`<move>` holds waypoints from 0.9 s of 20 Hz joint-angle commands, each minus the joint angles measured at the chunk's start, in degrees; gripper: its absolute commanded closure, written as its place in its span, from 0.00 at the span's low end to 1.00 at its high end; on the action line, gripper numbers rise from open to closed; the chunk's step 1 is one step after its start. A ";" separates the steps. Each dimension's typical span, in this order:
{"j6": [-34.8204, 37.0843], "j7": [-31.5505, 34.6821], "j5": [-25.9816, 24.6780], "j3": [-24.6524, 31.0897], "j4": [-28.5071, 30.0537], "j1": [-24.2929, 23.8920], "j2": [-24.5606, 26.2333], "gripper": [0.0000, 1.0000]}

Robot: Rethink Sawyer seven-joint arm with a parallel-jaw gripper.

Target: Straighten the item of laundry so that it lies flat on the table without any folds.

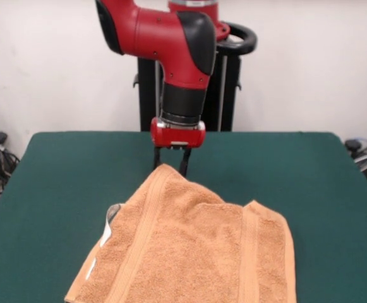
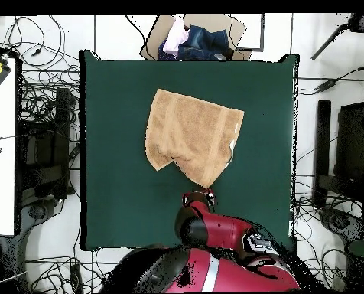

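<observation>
The gripper (image 1: 170, 165) stands at the towel's (image 1: 196, 252) far corner, its dark fingers (image 1: 184, 165) wide apart and straddling that lifted corner. The towel lies rumpled on the green surface (image 1: 57, 183), its left edge folded.
</observation>
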 commanded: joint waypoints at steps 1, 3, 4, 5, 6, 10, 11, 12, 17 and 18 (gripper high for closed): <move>-4.22 12.02 -0.15 3.29 -1.88 0.65 0.86 0.00; -5.42 12.00 -0.17 3.35 -1.86 0.53 1.34 0.00; -6.11 12.21 -0.15 3.50 -1.74 0.37 1.35 0.00; -6.70 12.30 -0.07 3.39 -1.74 0.45 1.53 0.00; -7.30 12.39 0.02 3.27 -1.74 0.54 1.71 0.00; -8.59 12.31 0.25 2.55 -1.93 1.11 2.61 0.00; -8.63 12.23 0.29 2.42 -1.99 1.21 2.74 0.00; -8.04 12.01 0.28 2.43 -2.10 1.20 2.77 0.00; -6.86 11.17 0.59 1.60 -2.48 1.83 3.42 0.00; -6.39 10.66 0.69 0.98 -2.72 2.30 3.64 0.00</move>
